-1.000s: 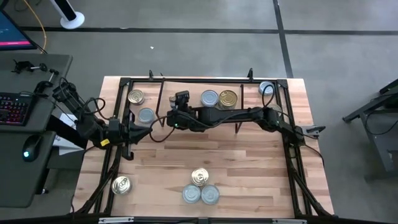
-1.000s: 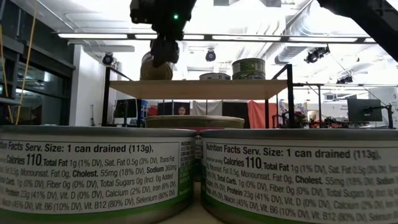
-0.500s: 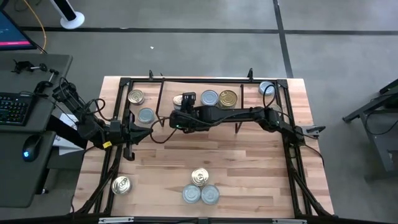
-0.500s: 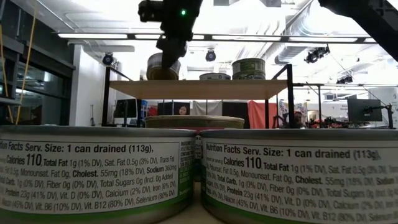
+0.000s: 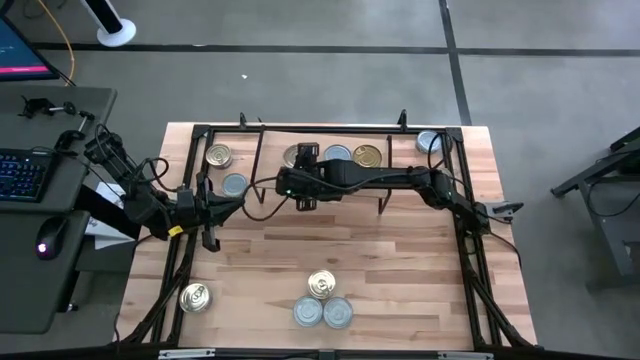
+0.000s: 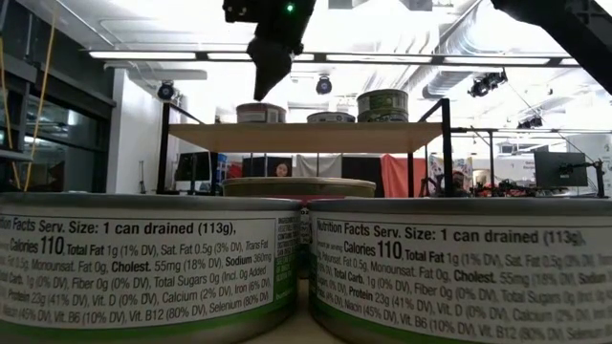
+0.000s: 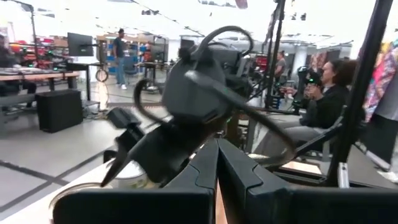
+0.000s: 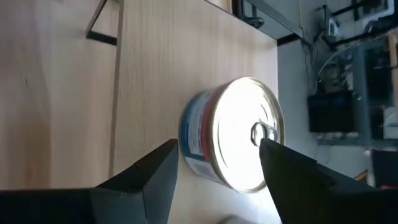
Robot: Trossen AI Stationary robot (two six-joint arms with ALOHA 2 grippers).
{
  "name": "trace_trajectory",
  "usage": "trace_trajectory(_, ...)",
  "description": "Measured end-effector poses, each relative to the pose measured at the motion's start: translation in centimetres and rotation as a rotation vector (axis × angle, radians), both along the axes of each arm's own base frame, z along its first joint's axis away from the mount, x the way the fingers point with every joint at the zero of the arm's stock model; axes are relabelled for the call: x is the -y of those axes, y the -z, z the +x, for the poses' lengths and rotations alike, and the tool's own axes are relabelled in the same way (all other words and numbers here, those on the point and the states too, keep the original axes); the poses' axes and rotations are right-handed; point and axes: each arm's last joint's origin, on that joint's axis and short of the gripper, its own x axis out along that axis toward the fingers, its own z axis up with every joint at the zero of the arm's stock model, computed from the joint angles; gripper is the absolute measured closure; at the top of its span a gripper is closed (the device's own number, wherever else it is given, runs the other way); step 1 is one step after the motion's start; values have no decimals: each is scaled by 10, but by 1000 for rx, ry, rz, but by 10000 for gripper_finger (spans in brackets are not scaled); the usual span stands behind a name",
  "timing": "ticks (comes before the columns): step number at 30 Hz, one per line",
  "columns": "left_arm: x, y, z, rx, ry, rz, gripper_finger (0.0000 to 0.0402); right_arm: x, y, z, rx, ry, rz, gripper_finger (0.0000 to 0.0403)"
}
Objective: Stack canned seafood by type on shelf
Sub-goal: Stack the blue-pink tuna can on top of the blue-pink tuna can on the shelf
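Note:
A tin with a silver pull-tab lid and a red and blue label stands upright on the shelf, at its left end. My right gripper hangs open just above it, slanting down, with a finger on either side in the right wrist view and clear of the tin. Further right on the shelf are a pale blue-silver tin and a gold-lidded stack of two. My left gripper is shut and waits at the table's left.
Loose tins lie on the table: two left of the shelf, one at the far right corner, one at the near left, three near the front edge. Black frame bars border the table.
My right gripper has carried the tilted tin a little toward the far edge and the right, turning as it went. It has let go. The tin now stands upright on the shelf's left end, clear of the fingers.

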Motion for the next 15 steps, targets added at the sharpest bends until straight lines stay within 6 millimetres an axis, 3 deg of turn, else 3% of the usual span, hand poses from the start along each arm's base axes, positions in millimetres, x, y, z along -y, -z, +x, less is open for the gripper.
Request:
trace_trajectory(6,2,2,1,-2,76,-15,401,-4,-26,-14,142,64,189,191)
trace_trajectory(9,6,7,3,-26,135,-11,401,-20,-33,-19,174,38,360,212)
trace_trajectory(12,9,13,6,-56,146,-43,401,-48,-23,-23,91,-37,507,254)
trace_trajectory(15,12,20,11,-77,141,-72,401,-80,2,-29,-53,-109,646,316)
